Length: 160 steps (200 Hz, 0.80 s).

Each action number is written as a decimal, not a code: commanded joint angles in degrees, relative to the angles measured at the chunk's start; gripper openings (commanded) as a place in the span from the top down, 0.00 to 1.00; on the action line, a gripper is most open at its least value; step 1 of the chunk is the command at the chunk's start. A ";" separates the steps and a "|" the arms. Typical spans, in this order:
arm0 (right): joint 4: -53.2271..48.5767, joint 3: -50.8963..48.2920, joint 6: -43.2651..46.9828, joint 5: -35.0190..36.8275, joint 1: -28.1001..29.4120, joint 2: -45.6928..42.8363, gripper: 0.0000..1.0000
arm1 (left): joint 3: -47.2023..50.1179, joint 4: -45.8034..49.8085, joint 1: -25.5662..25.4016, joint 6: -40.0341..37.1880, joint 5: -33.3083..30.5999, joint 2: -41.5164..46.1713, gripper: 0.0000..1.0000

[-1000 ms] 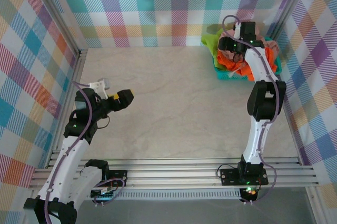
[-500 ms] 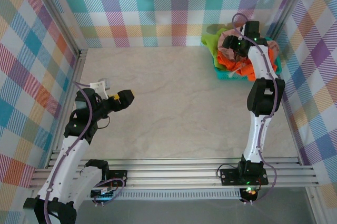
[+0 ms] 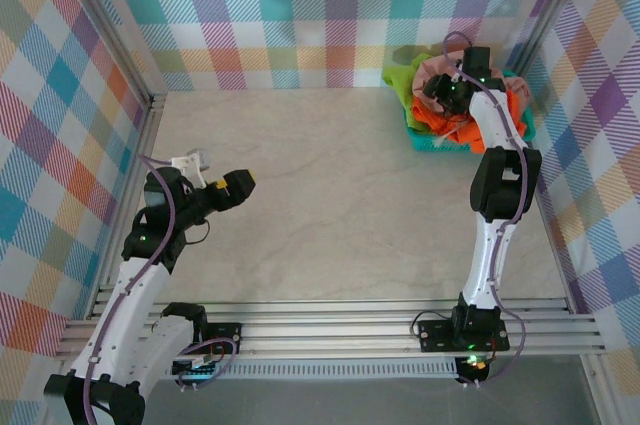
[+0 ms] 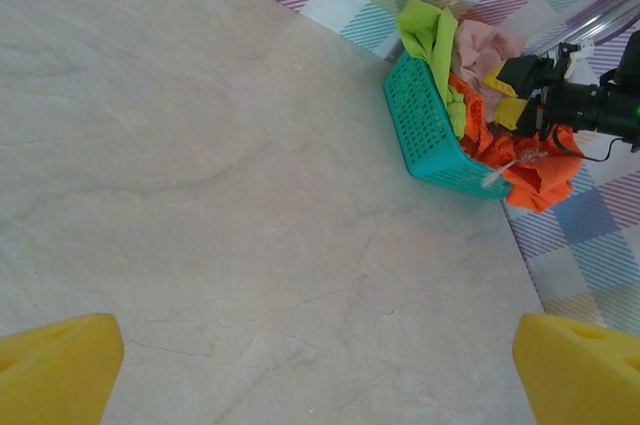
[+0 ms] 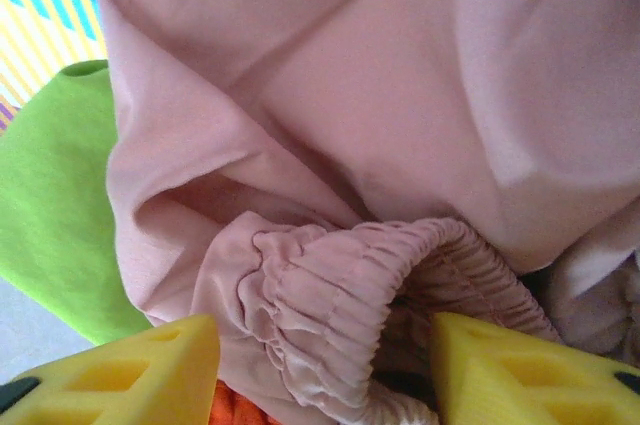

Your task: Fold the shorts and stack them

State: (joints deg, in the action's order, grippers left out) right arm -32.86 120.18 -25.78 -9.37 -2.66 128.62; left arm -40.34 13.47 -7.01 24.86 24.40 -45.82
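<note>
**RIGHT GRIPPER POSITIONED ON PINK SHORTS IN BASKET**

Over the last second the right gripper (image 3: pixel 438 95) has shifted slightly above the basket (image 3: pixel 425 142) and settled on the heap inside it. The left gripper (image 3: pixel 240 185) has not moved. It stays well clear of the basket on its left, above the bare table (image 3: pixel 330 195), with its jaws apart.

The right jaws are apart. They stand on either side of the gathered waistband of the pink shorts (image 5: pixel 380 95) and are not clamped on it. The pink shorts lie on top of the heap. The green shorts (image 3: pixel 400 75) hang over the basket's far-left rim, and the orange shorts (image 3: pixel 450 123) spill over its front side.

No shorts have left the basket, so folding has not begun. The likely next step is to close on the waistband and lift.
</note>
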 commanded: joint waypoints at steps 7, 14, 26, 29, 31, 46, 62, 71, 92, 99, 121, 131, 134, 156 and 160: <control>3.17 1.36 -1.07 -2.38 -0.42 -0.01 0.49 | -0.88 0.50 -0.55 0.35 -0.40 0.34 0.00; 3.61 1.54 -1.11 -2.66 -0.41 0.16 0.50 | -0.75 0.42 -0.62 0.32 -0.41 0.27 0.00; 4.23 1.94 -1.01 -3.00 -0.40 0.77 0.54 | -0.62 0.26 -0.64 0.38 -0.41 0.22 0.00; 4.40 1.97 -0.91 -3.09 -0.42 0.90 0.57 | -0.55 0.24 -0.67 0.43 -0.41 0.21 0.00; 4.56 1.98 -0.91 -3.15 -0.42 0.90 0.58 | -0.54 0.19 -0.65 0.49 -0.41 0.21 0.00; 5.83 2.31 -0.69 -4.23 -0.41 1.53 0.64 | -0.45 0.04 -0.64 0.54 -0.41 0.21 0.00; 7.28 3.07 -0.28 -5.92 -0.40 2.18 0.68 | -0.44 0.12 -0.73 0.60 -0.41 0.20 0.00; 7.57 3.83 -0.23 -6.52 -0.41 2.61 0.72 | -0.40 0.09 -0.73 0.57 -0.40 0.17 0.00; 8.38 5.35 -0.05 -9.11 -0.32 3.46 0.75 | -0.26 -0.11 -0.73 0.77 -0.41 0.21 0.00; 8.10 6.03 -0.06 -9.72 -0.28 3.74 0.79 | -0.18 -0.12 -0.80 0.88 -0.40 0.21 0.00; 8.08 6.47 -0.96 -11.02 -0.32 3.34 0.91 | -0.07 -0.29 -0.89 1.06 -0.32 0.31 0.00; 8.39 6.26 -1.57 -11.90 -0.29 2.67 0.95 | -0.11 -0.30 -0.90 1.15 -0.24 0.30 0.00; 8.61 6.06 -1.76 -12.23 -0.28 2.36 0.96 | -0.17 -0.29 -0.90 1.15 -0.23 0.30 0.00; 12.70 2.39 -3.77 -13.74 -0.19 -1.74 1.00 | -0.18 -0.38 -0.99 1.41 -0.23 0.56 0.00; 13.80 1.56 -4.16 -13.81 -0.12 -2.56 1.00 | -0.18 -0.38 -1.04 1.50 -0.19 0.64 0.00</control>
State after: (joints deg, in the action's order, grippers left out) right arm -25.98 123.79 -27.68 -19.16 -3.03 131.85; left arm -40.34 13.45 -7.11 25.63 24.40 -45.80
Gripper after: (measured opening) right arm 0.058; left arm 0.998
